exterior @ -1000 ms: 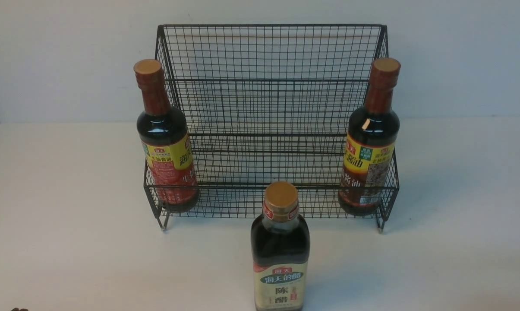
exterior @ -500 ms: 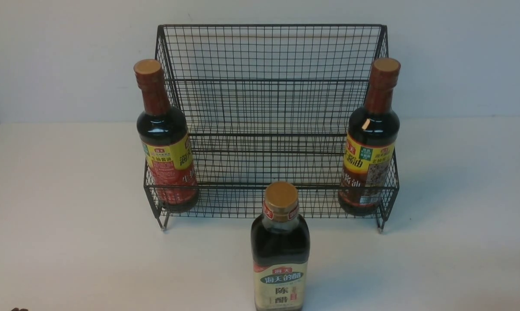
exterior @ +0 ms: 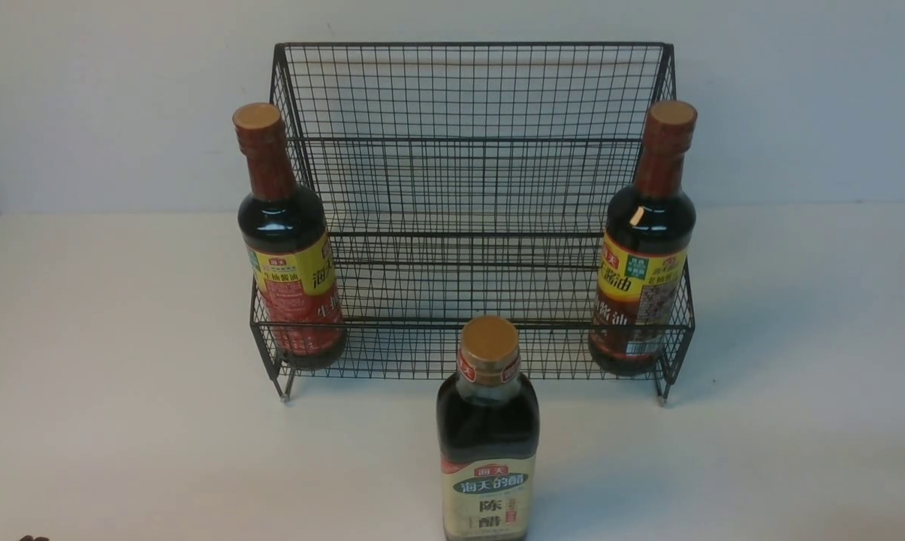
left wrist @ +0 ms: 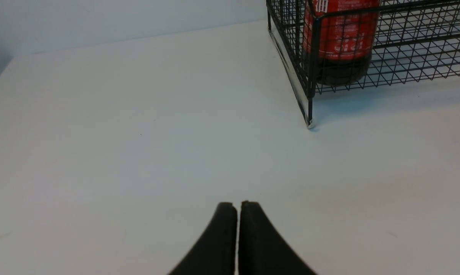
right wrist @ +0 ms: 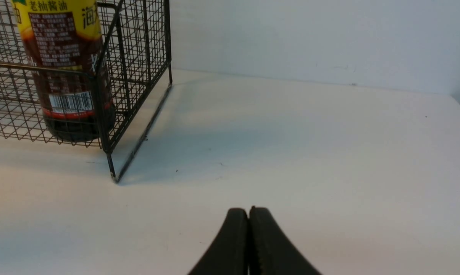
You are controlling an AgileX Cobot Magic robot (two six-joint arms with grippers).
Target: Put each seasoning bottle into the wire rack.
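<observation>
The black wire rack (exterior: 471, 188) stands at the back of the white table. One seasoning bottle with a yellow-red label (exterior: 291, 248) stands upright at the left end of its lower tier, and its red lower body (left wrist: 342, 42) shows in the left wrist view. A second such bottle (exterior: 642, 255) stands at the right end, also seen as the bottle (right wrist: 67, 72) in the right wrist view. A third bottle with a cream-and-green label (exterior: 488, 443) stands on the table in front of the rack. My left gripper (left wrist: 237, 206) and right gripper (right wrist: 248, 212) are shut and empty, low over bare table.
The rack's front left foot (left wrist: 309, 122) and front right foot (right wrist: 113, 177) rest on the table (exterior: 122, 421). A pale wall rises right behind the rack. The table's far left corner (left wrist: 12, 61) and far right corner (right wrist: 457, 101) are in sight.
</observation>
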